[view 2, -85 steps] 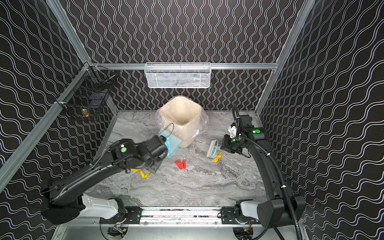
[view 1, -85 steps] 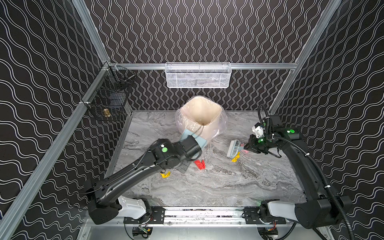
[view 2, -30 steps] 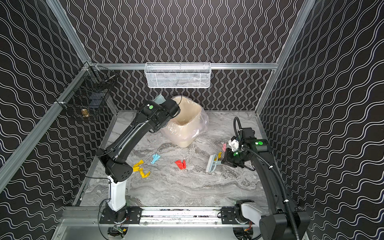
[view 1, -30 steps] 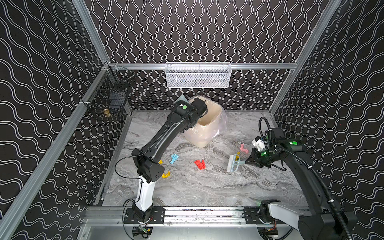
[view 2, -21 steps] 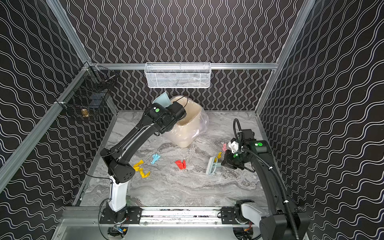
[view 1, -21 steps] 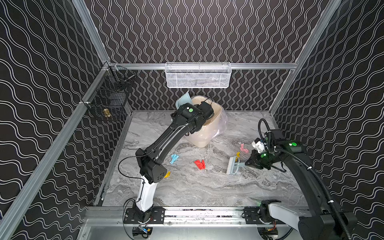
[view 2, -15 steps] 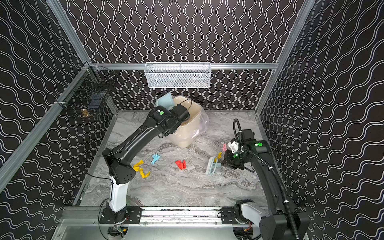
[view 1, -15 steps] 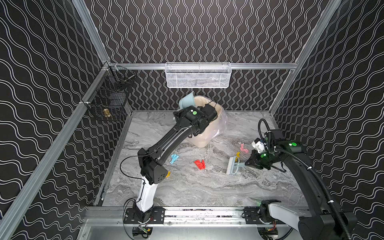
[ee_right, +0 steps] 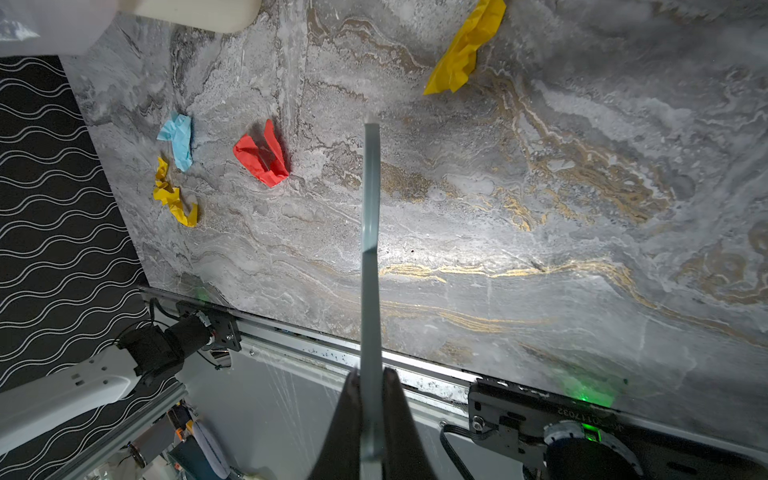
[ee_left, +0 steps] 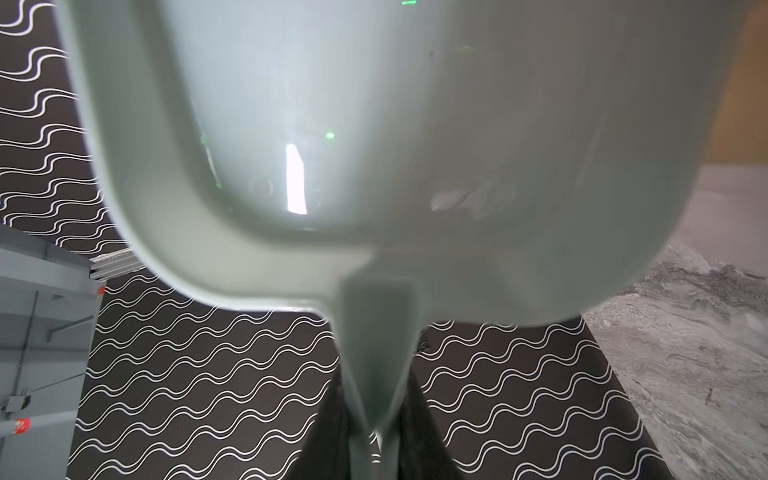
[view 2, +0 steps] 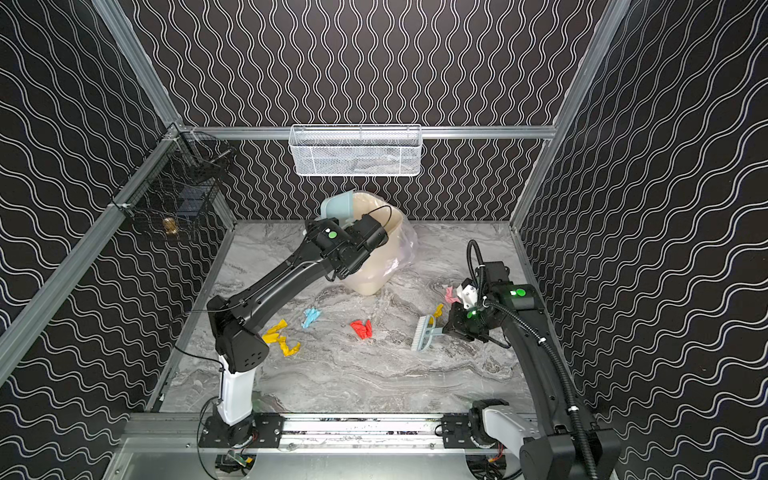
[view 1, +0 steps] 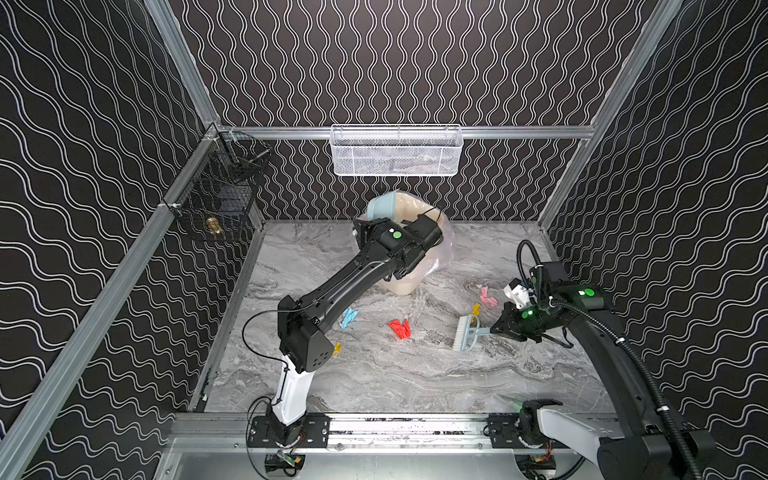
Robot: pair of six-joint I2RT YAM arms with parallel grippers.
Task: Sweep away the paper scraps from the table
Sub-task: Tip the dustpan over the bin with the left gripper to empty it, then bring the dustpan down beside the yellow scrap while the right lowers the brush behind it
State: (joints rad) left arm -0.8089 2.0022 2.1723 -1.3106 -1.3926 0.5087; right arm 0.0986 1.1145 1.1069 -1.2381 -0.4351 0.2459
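Only the top views show the pink scrap (view 1: 487,296).

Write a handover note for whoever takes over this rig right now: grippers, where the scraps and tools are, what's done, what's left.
Grippers: left gripper shut on the dustpan handle, dustpan raised over the bin; right gripper shut on the brush handle, bristles down at the table.
Scraps on the table: yellow pair by the left arm's elbow, light blue scrap, red scrap mid-table, yellow scrap beside the brush, pink scrap near the right gripper.
Done: unclear; the bin's inside is hidden.
Left: sweep these into the dustpan, tip into the bin.
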